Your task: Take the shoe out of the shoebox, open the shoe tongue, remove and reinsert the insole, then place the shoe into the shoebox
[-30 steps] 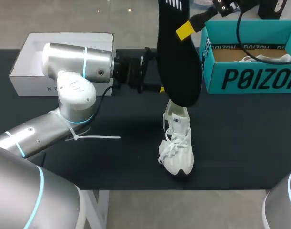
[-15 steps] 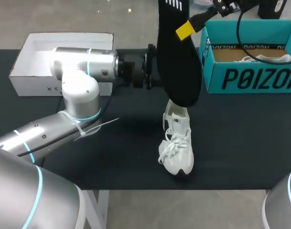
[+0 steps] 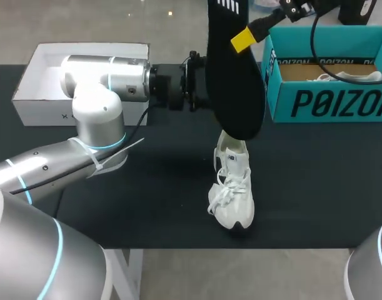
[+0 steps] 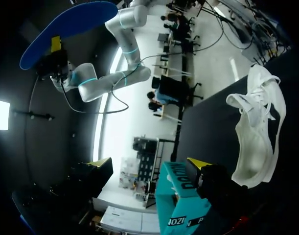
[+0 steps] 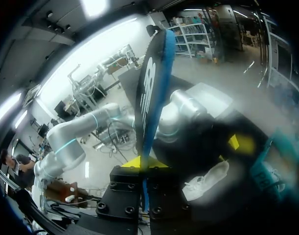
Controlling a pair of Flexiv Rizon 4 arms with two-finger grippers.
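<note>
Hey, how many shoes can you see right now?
2. One white shoe sits on the black table, toward its front edge. A second shoe lies inside the teal shoebox, only its top and laces showing. The box may hide more.

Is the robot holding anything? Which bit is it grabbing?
Yes. The right gripper pinches the insole by its side edge, near one end, and holds it in the air above the white shoe. The left gripper is open and holds nothing.
</note>
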